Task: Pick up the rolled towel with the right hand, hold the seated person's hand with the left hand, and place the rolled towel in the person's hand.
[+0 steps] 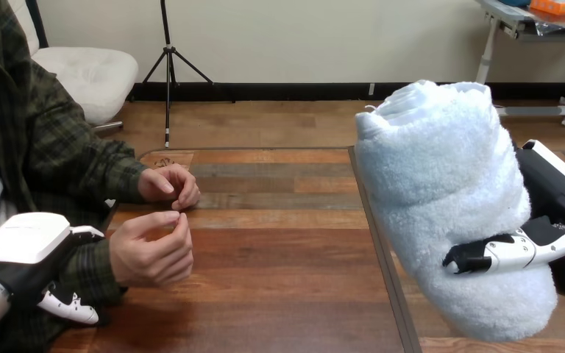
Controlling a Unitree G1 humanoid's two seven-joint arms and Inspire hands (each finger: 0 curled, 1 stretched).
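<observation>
1. The left robot hand (20,243) sits at 8 o'clock in the view, at the near edge of the desk (279,287). It lies against the person's dark plaid sleeve (92,268). It is open, not grasping the forearm but only resting beside it.
2. The right robot hand (519,248) is at 4 o'clock, clenched round the towel (445,184). One black-and-white digit lies across the lower front of the roll.
3. The towel is a thick, pale roll on the right side of the view, well apart from the person's hands. Its long axis stands nearly upright, with the lower end toward 5 o'clock and the top leaning toward 11 o'clock. The spiral end faces up. Whether the lower end touches the desk cannot be told.
4. The person's near hand (151,254) is at 8 o'clock from the centre, loosely curled, just beyond the left robot hand.
5. The person's far hand (168,184) lies at 9 o'clock, also curled. Its fingertips point toward 5 o'clock, just above those of the near hand.
</observation>
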